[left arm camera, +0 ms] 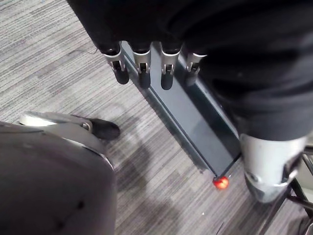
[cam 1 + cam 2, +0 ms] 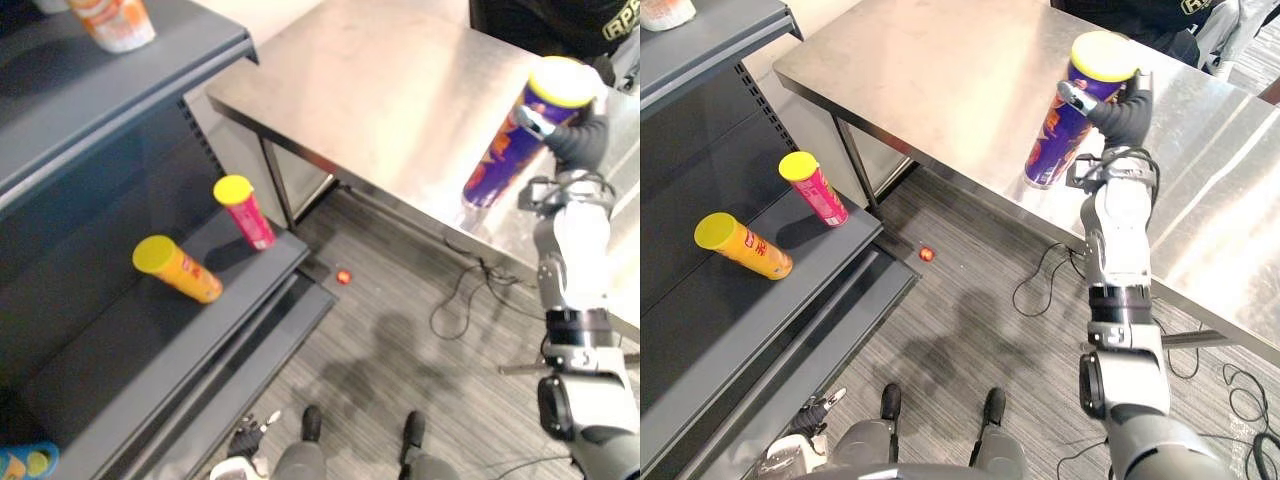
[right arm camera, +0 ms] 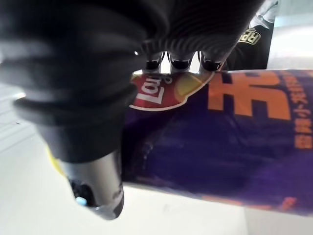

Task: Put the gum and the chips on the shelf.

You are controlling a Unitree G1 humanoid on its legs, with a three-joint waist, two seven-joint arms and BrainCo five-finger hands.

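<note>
Chips can, tilted at 1 o'clock on the desk, is gripped in my right hand; my left hand hangs loose-fingered.

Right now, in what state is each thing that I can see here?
Purple chips can, lid on, gripped, base at the steel table.
Right robot hand, shut on the can.
Left robot hand, open, empty, low over the floor.
Yellow can, lid on, resting on the shelf.
Pink can, lid on, resting on the shelf.
Small red object, lying on the floor.
</note>
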